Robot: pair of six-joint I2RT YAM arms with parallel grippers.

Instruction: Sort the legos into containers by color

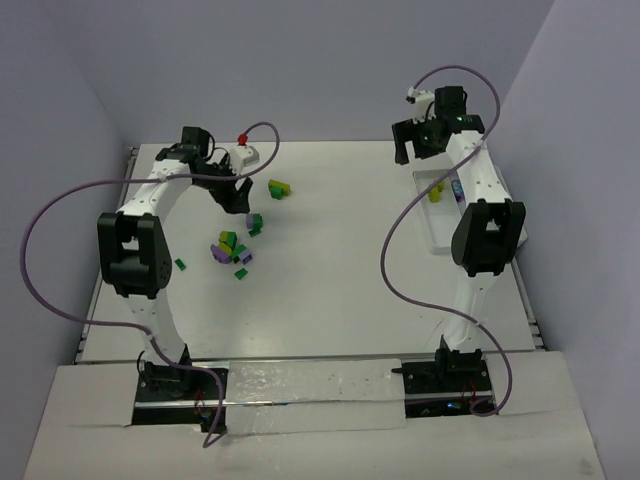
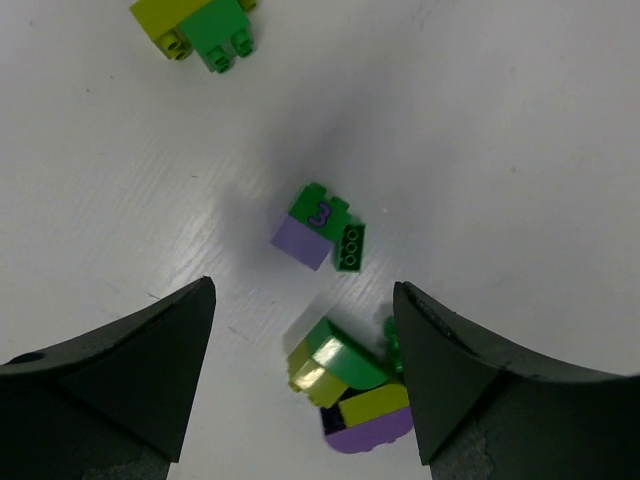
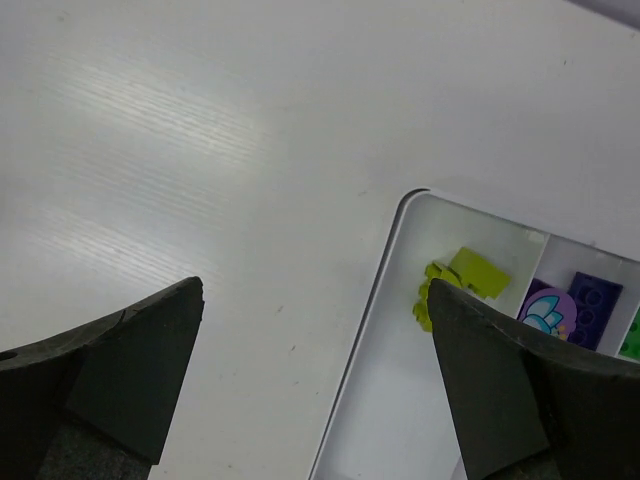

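Yellow-green lego (image 3: pixel 470 278) in white tray (image 3: pixel 385 400), fingers (image 3: pixel 110 370) spread

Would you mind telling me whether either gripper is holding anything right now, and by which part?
Nothing is held: the left gripper and the right gripper are both open and empty.

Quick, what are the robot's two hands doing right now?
Left gripper: open, holding nothing, above loose legos.
Right gripper: open, empty, by the container.
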